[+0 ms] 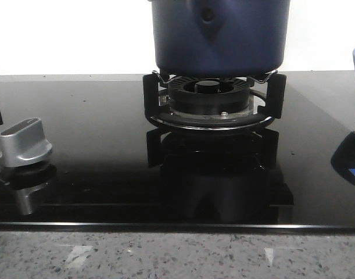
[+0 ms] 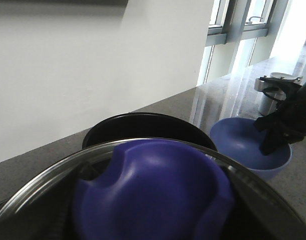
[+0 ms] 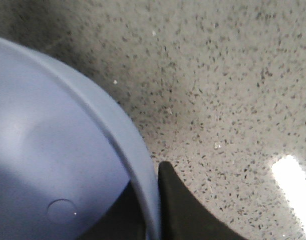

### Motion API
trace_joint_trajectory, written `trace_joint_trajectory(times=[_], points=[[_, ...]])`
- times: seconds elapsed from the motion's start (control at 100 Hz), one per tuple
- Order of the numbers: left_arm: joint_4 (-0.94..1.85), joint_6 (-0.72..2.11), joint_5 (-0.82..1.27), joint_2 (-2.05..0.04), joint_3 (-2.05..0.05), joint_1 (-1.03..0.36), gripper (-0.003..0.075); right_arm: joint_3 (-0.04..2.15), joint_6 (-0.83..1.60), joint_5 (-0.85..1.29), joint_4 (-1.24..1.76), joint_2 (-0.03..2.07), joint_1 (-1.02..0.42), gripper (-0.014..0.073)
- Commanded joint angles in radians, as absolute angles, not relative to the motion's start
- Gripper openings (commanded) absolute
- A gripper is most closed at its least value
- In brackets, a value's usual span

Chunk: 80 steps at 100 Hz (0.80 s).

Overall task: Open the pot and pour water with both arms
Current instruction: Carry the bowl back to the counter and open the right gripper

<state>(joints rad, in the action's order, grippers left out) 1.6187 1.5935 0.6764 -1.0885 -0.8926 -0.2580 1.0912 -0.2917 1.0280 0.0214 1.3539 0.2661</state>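
Jaws of the right gripper [image 3: 154, 210] pinch the rim of a light-blue bowl [image 3: 52, 165] over the speckled table [image 3: 233, 90]. Whether the left jaws are wide or closed cannot be told; a glass lid [image 2: 37, 187] with a blue knob [image 2: 153, 195] fills that wrist view. Uncovered, the pot [image 1: 221, 35] sits on the burner stand [image 1: 215, 96].

Kitchen: black glass gas hob [image 1: 96, 151] with burner [image 1: 209, 96] and control knob [image 1: 25, 142], set in speckled stone tabletop [image 1: 177, 256], windows [image 2: 233, 30] nearby.
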Motion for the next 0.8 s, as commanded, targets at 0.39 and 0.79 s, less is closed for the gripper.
trace_joint_trajectory(times=[0.39, 0.79], points=[[1.873, 1.946, 0.683, -1.158, -0.963, -0.411, 0.0337, 1.102, -0.279, 0.967, 0.012, 1.306, 0.275, 0.0281], [1.873, 1.928, 0.726, -1.392, -1.224, -0.431, 0.0337, 1.102, -0.293, 0.802, 0.006, 1.068, 0.264, 0.0349]])
